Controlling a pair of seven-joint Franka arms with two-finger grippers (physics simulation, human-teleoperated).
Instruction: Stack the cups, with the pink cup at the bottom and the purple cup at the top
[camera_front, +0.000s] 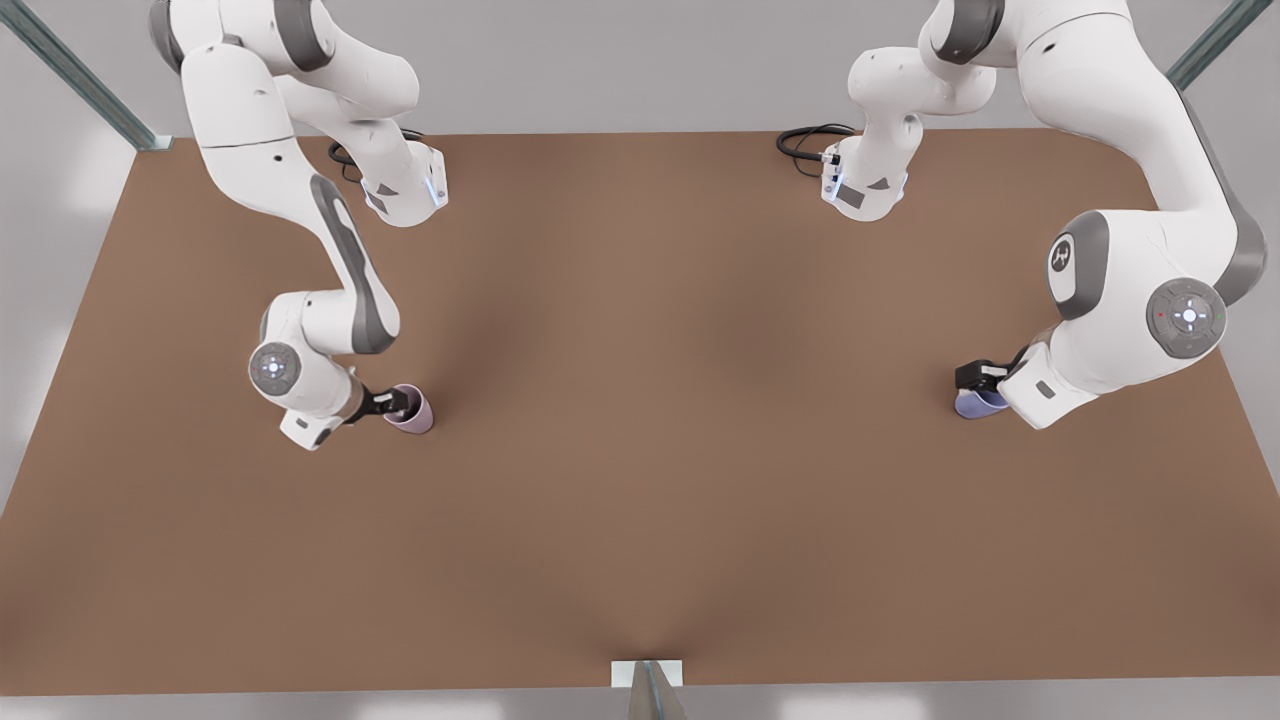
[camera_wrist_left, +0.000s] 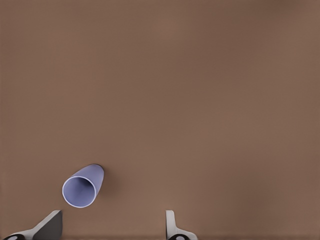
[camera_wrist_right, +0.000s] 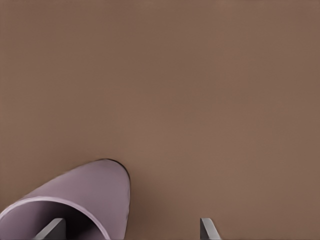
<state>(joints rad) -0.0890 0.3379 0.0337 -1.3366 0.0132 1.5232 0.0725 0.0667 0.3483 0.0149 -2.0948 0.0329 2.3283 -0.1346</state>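
The pink cup (camera_front: 412, 410) stands on the brown table (camera_front: 660, 400) at the front view's left. My right gripper (camera_front: 393, 402) is down at its rim. In the right wrist view the pink cup (camera_wrist_right: 85, 200) is close up, and the right gripper (camera_wrist_right: 130, 231) is open, with one finger (camera_wrist_right: 51, 230) inside the cup's mouth and the other outside its wall. The purple cup (camera_front: 978, 404) stands at the front view's right, partly hidden under my left gripper (camera_front: 985, 380). In the left wrist view the left gripper (camera_wrist_left: 111, 227) is open, and the purple cup (camera_wrist_left: 82, 187) lies just beyond one fingertip (camera_wrist_left: 50, 225).
Both arm bases and their black cables (camera_front: 810, 140) are at the table's far edge. Metal frame posts (camera_front: 655, 690) stand at the near edge and the far corners. Bare tabletop stretches between the two cups.
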